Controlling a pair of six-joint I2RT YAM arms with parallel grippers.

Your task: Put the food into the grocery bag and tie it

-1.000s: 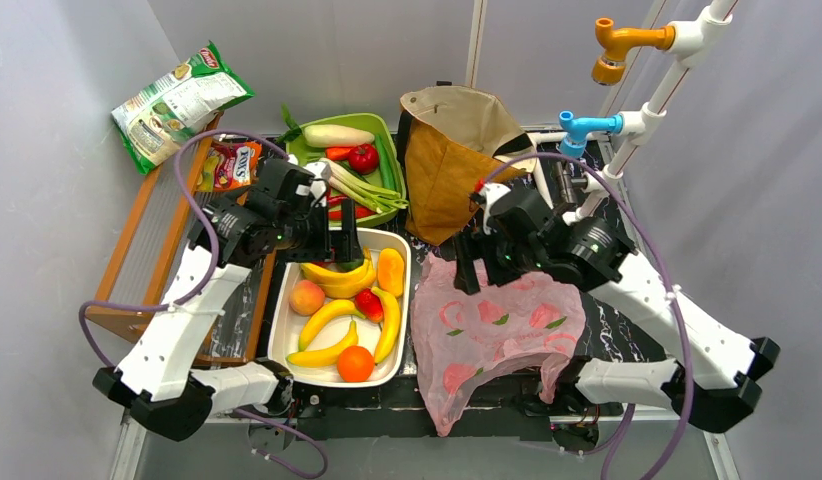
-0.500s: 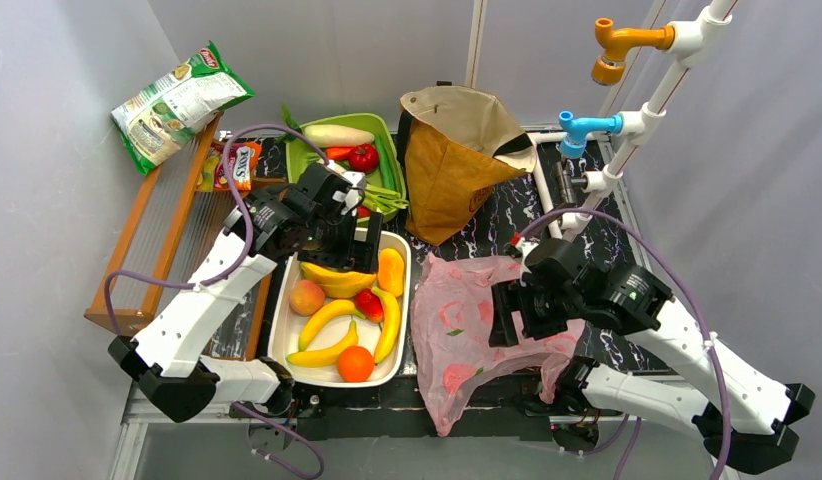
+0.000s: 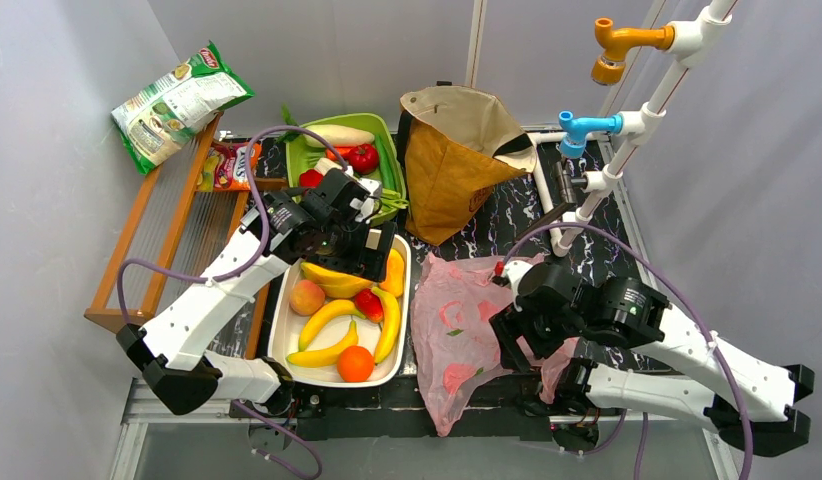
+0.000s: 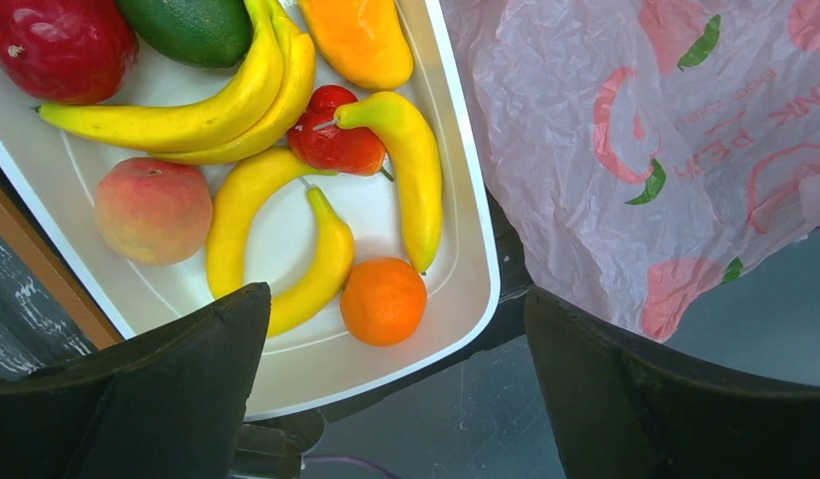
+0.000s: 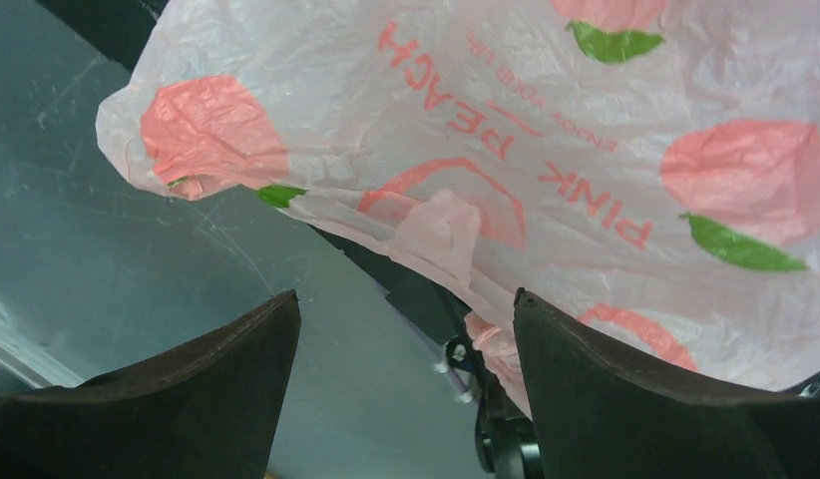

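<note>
The food lies in a white tray (image 3: pixel 283 352): yellow bananas (image 3: pixel 332 312), a peach (image 3: pixel 306 297), an orange (image 3: pixel 355 364) and a red piece (image 3: pixel 368 303). My left gripper (image 3: pixel 372 252) hovers open over the tray's far end. Its wrist view shows the orange (image 4: pixel 383 299) far below the left gripper (image 4: pixel 394 299), with the peach (image 4: pixel 152 210) to the left. The pink grocery bag (image 3: pixel 457 320) lies flat to the right of the tray and droops over the near table edge. My right gripper (image 3: pixel 511 338) hangs open above the bag (image 5: pixel 546 120), holding nothing (image 5: pixel 404 297).
A brown paper bag (image 3: pixel 452 170) stands behind the pink one. A green basket (image 3: pixel 390 135) with radish, leeks and tomato sits at the back. On the left are a wooden rack (image 3: pixel 157 250) and a crisp packet (image 3: pixel 177 100). A white pipe stand (image 3: pixel 627 130) rises at the right.
My right arm has swung from the bag's far end toward the near edge, still open. My left gripper has shifted right over the far end of the tray.
</note>
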